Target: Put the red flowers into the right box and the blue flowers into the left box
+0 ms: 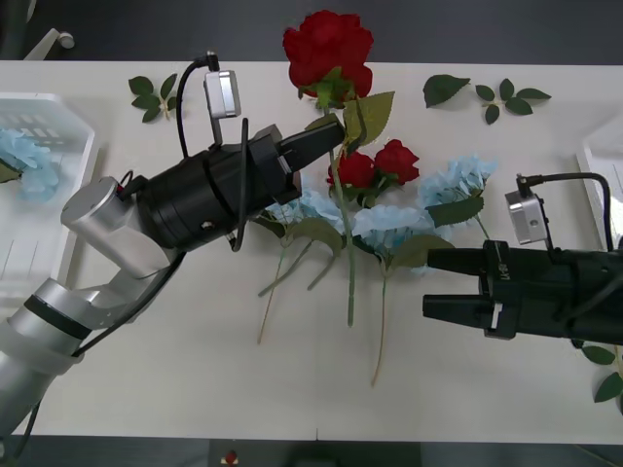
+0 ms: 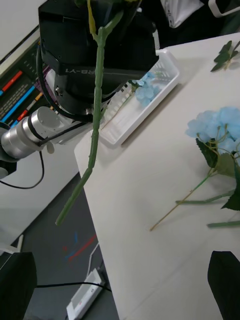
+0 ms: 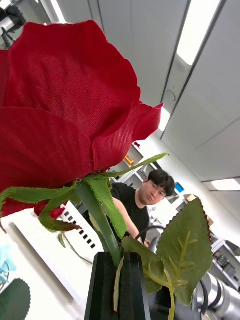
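My left gripper [image 1: 336,131] is shut on the stem of a red flower [image 1: 329,49], held up above the table with its stem [image 2: 95,125] hanging free. The rose head [image 3: 60,100] sits just past the shut fingers [image 3: 107,290]. Two more red flowers [image 1: 375,165] lie mid-table among the blue flowers [image 1: 458,180]. One blue flower [image 1: 19,161] lies in the left box [image 1: 73,209]. The right box [image 1: 602,161] shows its rim at the right edge. My right gripper [image 1: 428,283] hovers open, high at the right of the pile, holding nothing.
Loose green leaf sprigs lie at the back left [image 1: 156,92], back right [image 1: 443,89] and front right [image 1: 608,379]. The near half of the table [image 1: 195,379] is bare white. The table's left edge drops to the floor beside the left box [image 2: 145,107].
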### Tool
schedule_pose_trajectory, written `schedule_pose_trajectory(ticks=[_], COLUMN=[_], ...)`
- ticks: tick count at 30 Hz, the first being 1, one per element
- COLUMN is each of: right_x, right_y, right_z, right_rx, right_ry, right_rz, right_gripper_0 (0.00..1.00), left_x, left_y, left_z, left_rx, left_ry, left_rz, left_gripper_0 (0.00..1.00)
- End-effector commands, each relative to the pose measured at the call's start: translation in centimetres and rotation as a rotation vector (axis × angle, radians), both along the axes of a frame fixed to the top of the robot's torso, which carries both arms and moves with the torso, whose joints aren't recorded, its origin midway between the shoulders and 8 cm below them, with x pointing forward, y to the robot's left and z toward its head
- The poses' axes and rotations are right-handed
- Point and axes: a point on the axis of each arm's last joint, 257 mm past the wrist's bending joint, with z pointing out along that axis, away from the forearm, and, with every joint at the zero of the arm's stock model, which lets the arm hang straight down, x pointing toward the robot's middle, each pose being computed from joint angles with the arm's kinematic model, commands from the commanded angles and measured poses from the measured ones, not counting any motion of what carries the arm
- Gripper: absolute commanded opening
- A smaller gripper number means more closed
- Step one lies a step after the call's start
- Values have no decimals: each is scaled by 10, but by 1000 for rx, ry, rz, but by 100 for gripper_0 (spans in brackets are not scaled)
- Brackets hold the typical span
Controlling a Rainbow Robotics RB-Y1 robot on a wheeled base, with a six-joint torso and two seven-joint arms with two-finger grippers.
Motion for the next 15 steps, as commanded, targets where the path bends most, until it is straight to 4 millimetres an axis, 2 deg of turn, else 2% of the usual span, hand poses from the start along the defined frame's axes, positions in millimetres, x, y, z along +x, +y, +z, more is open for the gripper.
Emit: schedule_pose_trajectory(ticks=[1,6,15], right_x=[12,21,29], right_y=[12,23,42], right_z=[13,16,37], right_rx=[44,76,155], right_ry=[-36,-32,-33], right_rz=[10,10,25], right_gripper_0=[100,100,100], left_x=[-5,-8,-3], left_y=[-5,-13,-26], left_z=[34,31,30], left_rx=[-22,-8,26], left_ry=[-55,-74,-113], left_rz=[-30,-32,-2], left_gripper_0=[0,0,0])
